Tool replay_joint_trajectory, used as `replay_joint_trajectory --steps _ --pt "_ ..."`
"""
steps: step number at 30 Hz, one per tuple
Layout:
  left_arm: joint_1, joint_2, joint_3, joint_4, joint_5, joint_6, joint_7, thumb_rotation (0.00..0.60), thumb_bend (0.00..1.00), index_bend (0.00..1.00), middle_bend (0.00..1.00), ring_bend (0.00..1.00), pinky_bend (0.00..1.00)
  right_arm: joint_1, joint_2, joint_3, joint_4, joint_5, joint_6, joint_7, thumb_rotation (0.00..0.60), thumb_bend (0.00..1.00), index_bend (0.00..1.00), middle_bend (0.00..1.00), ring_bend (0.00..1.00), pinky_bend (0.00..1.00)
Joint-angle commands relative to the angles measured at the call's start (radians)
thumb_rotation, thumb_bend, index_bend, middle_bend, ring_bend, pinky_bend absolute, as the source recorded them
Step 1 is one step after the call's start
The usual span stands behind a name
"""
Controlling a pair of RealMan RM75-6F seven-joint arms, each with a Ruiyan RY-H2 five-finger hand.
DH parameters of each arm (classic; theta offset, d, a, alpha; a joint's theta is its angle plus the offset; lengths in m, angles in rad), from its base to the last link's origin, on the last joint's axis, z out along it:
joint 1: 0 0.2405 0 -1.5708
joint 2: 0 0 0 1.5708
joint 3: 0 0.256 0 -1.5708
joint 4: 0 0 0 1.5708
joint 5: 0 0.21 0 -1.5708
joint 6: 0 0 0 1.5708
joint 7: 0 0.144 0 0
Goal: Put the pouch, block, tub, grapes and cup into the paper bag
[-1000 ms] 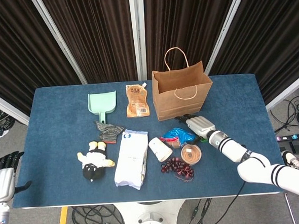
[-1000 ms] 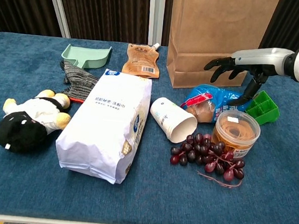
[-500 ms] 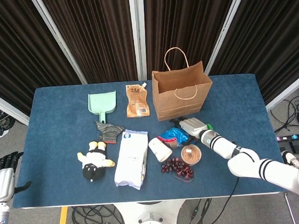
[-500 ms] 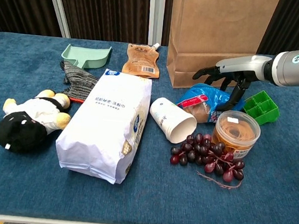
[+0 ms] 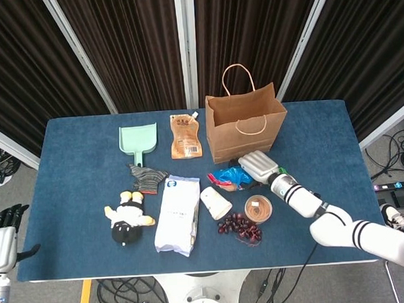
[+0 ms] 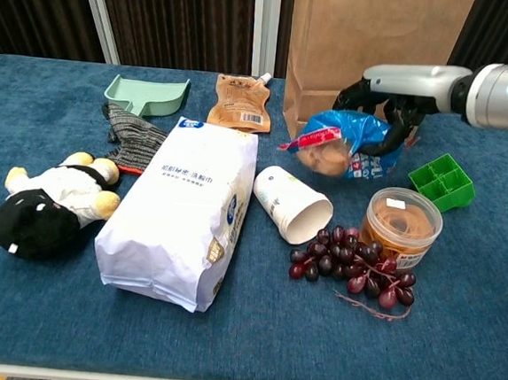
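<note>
1. While the right hand (image 6: 394,97) grips the blue pouch (image 6: 342,144) from above, fingers curled round its top, the pouch looks clear of the table, just in front of the paper bag (image 6: 374,40). By my reading the first item is picked and ready to carry.
2. The bag stands upright and open-mouthed at 12 o'clock from the pouch. The next move calls for raising the pouch above the rim, carrying it over the mouth and letting go without catching the handles or tipping the bag.
3. The left hand (image 5: 3,238) hangs off the table at its 8 o'clock corner, holding nothing, fingers apart.
4. Task things not yet bagged, one of each:
   - a green block (image 6: 442,181) at 4 o'clock from the pouch;
   - a tub (image 6: 402,223) at 5 o'clock;
   - a bunch of grapes (image 6: 350,262) touching the tub's front;
   - a cup (image 6: 293,204) on its side at 7 o'clock.
5. Other things, one of each:
   - a brown spout pouch (image 5: 185,135) at 9 o'clock from the bag, which could equally be the one meant;
   - a scoop (image 5: 138,138);
   - a glove (image 5: 147,177);
   - a plush toy (image 5: 128,219);
   - a white sack (image 5: 178,213).
</note>
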State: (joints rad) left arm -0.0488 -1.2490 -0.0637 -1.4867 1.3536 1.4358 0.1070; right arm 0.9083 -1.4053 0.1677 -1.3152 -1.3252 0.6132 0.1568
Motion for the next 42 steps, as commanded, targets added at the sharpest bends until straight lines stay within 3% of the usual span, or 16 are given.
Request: replay_joint_trajectory --steps 1,6,9,14,21,28,33,42 --pt "-0.002 0.0 -0.001 0.0 0.004 0.001 -0.002 0.6 0.03 0.22 0.24 0.16 0.15 -0.075 0.177 0.013 -0.205 -0.143 0.185 0.068 0.6 0.4 0.7 0.63 0.49 0.71" --pt "-0.004 -0.001 -0.001 0.0 0.012 0.007 -0.002 0.6 0.03 0.22 0.24 0.16 0.15 -0.142 0.357 0.018 -0.365 -0.29 0.379 0.18 0.6 0.4 0.7 0.63 0.49 0.71" --pt "-0.003 -0.001 -0.001 0.0 0.015 0.01 -0.003 0.6 0.03 0.22 0.24 0.16 0.15 -0.175 0.421 0.03 -0.407 -0.336 0.48 0.24 0.6 0.4 0.7 0.63 0.49 0.71" --pt "-0.002 -0.001 0.002 0.0 0.02 0.014 -0.005 0.6 0.03 0.22 0.24 0.16 0.15 -0.2 0.489 0.088 -0.421 -0.294 0.576 0.338 0.6 0.39 0.7 0.64 0.5 0.72" --pt "0.0 0.004 0.001 -0.004 0.022 0.02 -0.007 0.6 0.03 0.22 0.24 0.16 0.15 -0.099 0.531 0.185 -0.354 -0.098 0.402 0.365 0.6 0.39 0.7 0.64 0.5 0.72" --pt "0.007 0.005 0.006 -0.012 0.013 0.019 -0.001 0.6 0.03 0.22 0.24 0.16 0.15 0.045 0.473 0.235 -0.211 0.117 0.196 0.188 0.6 0.39 0.7 0.64 0.5 0.72" --pt "0.01 0.008 0.005 -0.018 0.011 0.023 0.003 0.6 0.03 0.22 0.24 0.16 0.15 0.124 0.402 0.226 -0.122 0.229 0.092 0.08 0.6 0.39 0.7 0.64 0.5 0.72" --pt "0.015 0.006 0.008 -0.021 0.007 0.024 0.004 0.6 0.03 0.22 0.24 0.16 0.15 0.222 0.236 0.159 0.057 0.346 -0.017 -0.088 0.6 0.38 0.68 0.64 0.48 0.68"
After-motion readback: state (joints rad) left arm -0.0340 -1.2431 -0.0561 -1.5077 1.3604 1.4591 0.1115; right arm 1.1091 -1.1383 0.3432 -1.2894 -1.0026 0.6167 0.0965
